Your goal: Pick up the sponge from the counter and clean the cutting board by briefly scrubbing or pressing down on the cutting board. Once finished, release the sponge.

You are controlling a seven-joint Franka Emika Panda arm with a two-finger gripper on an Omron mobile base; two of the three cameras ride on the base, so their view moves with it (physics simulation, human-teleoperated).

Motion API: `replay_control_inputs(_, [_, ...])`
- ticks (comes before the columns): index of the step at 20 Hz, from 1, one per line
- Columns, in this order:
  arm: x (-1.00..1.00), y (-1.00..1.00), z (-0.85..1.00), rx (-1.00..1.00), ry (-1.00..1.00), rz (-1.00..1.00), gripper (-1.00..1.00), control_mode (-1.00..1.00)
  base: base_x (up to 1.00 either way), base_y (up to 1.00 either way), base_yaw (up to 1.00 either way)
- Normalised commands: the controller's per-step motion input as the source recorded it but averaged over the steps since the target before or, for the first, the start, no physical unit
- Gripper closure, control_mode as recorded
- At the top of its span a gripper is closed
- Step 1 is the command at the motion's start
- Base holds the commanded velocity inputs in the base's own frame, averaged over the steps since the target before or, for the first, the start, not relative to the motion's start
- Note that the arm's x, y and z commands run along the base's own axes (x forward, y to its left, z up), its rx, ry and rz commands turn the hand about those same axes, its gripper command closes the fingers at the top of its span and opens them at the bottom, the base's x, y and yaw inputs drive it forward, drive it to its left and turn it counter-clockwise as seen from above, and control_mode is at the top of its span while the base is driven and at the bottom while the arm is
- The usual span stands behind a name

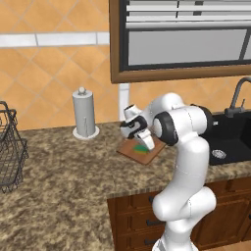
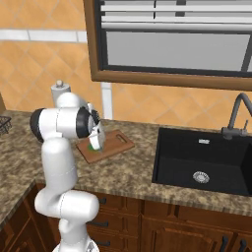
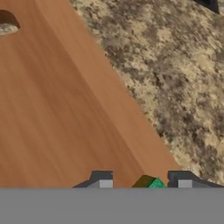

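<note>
Gripper hangs low over the cutting board, its fingers narrowed onto the sponge, whose green top shows between the two tips in the hand view.

Going left to right across the counter: a black wire basket sits at the far left, then a paper towel holder stands near the tiled wall, then the board lies toward the counter's back with the sponge down at its surface, and a black sink with its faucet lies to the right.

Whether the sponge actually touches the wood cannot be told. To do the scrub well, I judge the arm should press straight down, make short strokes toward the handle slot, stay off the right edge, then part the fingers.
</note>
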Motion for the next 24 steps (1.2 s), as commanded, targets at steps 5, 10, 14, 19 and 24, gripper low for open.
replay_control_inputs(5, [0.00,1.00,-0.34,0.00,-0.32,-0.26,1.00,-1.00,0.00,0.00,0.00])
replay_control_inputs(10, [0.00,1.00,-0.17,0.00,-0.47,-0.28,1.00,-1.00,0.00,0.00,0.00])
replay_control_inputs(14, [0.11,1.00,0.01,0.04,-0.50,-0.29,1.00,-1.00,0.00,0.00,0.00])
replay_control_inputs(19, [0.12,1.00,-0.02,0.01,-0.15,-0.22,1.00,-1.00,0.00,0.00,0.00])
replay_control_inputs(24, [-0.44,0.96,0.32,0.00,0.01,-0.14,1.00,-1.00,0.00,0.00,0.00])
